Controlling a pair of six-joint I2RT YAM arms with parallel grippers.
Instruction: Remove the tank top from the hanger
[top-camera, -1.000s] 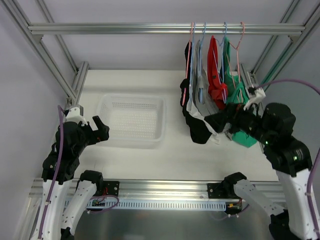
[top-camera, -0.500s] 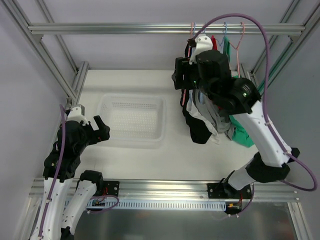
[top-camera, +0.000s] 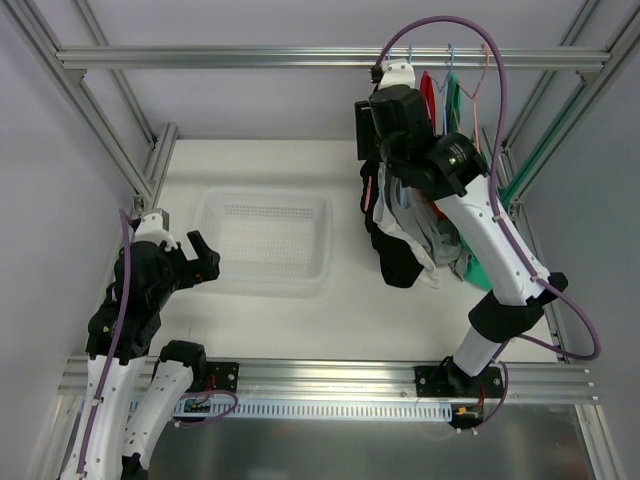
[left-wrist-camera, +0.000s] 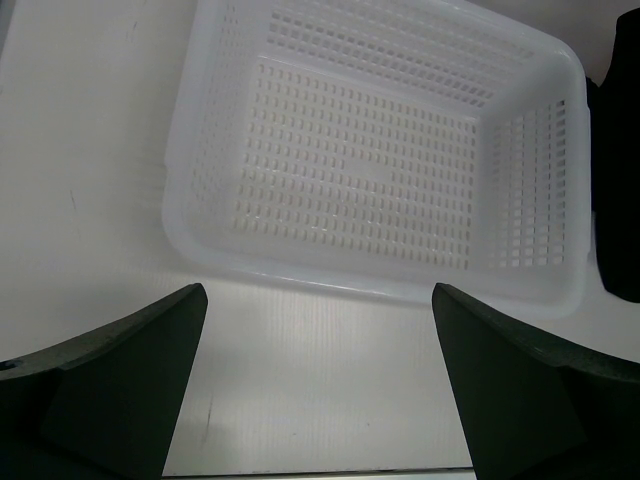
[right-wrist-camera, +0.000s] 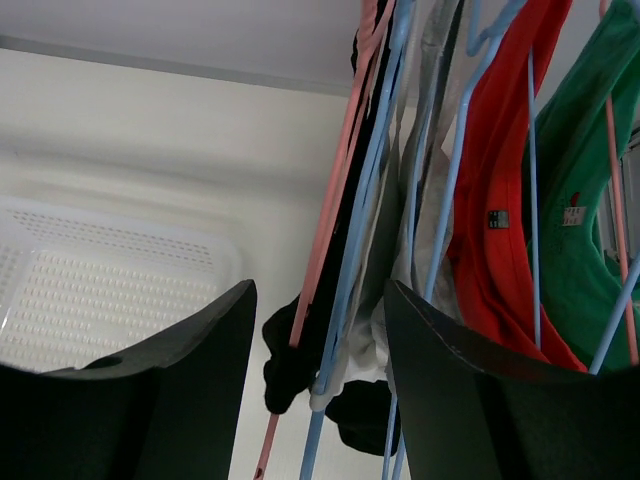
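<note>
Several tank tops hang on hangers from the top rail (top-camera: 250, 57) at the right. The leftmost is black (top-camera: 392, 255) on a pink hanger (right-wrist-camera: 335, 200). Then come a grey one (top-camera: 412, 232) on a blue hanger (right-wrist-camera: 365, 200), a red one (top-camera: 428, 90) and a green one (top-camera: 487, 270). My right gripper (top-camera: 368, 135) is raised beside the hangers' upper part, open and empty. In the right wrist view (right-wrist-camera: 320, 300) the pink and blue hangers and the black top (right-wrist-camera: 290, 360) lie between its fingers, not gripped. My left gripper (top-camera: 203, 258) is open and empty above the table at the left edge of the basket.
A white perforated basket (top-camera: 265, 283) sits on the table left of the clothes; it also shows in the left wrist view (left-wrist-camera: 300, 280) and the right wrist view (right-wrist-camera: 100, 290). Aluminium frame posts stand at both sides.
My right arm has swung up from low at the right, beside the green top, to high at the left side of the hangers. The left arm has not moved.
</note>
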